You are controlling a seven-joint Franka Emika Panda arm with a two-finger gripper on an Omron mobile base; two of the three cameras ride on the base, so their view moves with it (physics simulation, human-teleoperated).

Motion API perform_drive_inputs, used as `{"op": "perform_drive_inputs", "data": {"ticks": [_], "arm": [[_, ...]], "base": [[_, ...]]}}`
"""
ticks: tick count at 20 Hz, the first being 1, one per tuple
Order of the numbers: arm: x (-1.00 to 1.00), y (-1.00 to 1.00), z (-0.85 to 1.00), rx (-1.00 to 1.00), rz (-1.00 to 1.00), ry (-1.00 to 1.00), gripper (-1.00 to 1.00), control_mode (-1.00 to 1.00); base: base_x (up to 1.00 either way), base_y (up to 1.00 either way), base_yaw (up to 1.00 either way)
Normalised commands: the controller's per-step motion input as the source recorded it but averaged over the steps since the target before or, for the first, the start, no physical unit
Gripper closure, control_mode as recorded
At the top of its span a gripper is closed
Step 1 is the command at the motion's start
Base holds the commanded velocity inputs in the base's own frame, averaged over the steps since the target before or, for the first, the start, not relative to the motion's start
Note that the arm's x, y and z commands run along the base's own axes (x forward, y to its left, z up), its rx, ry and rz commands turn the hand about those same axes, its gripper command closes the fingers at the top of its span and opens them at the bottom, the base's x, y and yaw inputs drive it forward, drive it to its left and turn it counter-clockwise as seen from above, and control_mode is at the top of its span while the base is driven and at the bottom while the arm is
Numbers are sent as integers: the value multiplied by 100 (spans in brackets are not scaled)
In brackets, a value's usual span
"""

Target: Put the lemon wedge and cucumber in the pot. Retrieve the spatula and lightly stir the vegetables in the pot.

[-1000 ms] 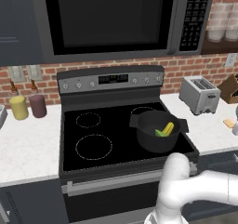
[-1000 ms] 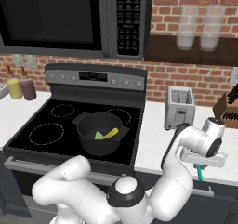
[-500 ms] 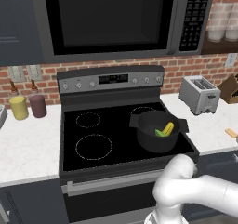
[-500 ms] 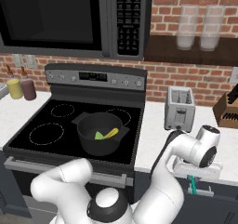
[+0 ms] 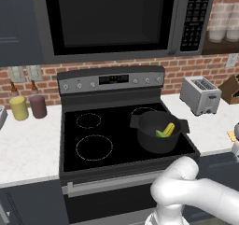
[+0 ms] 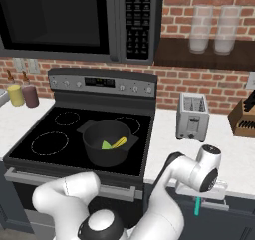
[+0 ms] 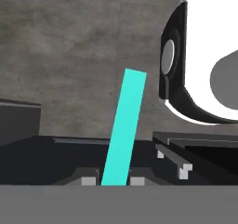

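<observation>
Gripper (image 7: 115, 181) clamped on spatula (image 7: 123, 128) off the counter's front edge right of stove (image 6: 45, 134); cucumber (image 5: 168, 129) and lemon wedge (image 5: 159, 134) inside pot (image 5: 154, 142) at stove's front right.

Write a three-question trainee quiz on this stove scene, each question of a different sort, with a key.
1. True or false: the cucumber and the lemon wedge both lie inside the pot.
2. Multiple choice: in the hand view, the teal handle of the spatula stands
A. between the gripper's fingertips
B. flat on the stove
C. inside the pot
3. Fill in: on the counter, right of the stove, stands a silver ____.

Key
1. True: the yellow piece and the green wedge rest together at the pot's bottom.
2. A: the handle rises from between the two tips.
3. Toaster.
</observation>
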Motion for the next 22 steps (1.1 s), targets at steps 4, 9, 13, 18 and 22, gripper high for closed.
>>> {"op": "perform_drive_inputs", "data": {"ticks": [4,9,13,18,22], "arm": [[0,1,-3,0,6,0,100,-100],[0,0,21,1,5,0,100,-100],[-3,0,17,1,5,0,100,-100],[-40,-1,88,-3,12,0,100,-100],[-62,0,100,-26,17,-5,100,-100]], "base": [[0,0,0],[0,0,0],[0,0,0],[0,0,0],[0,0,0]]}}
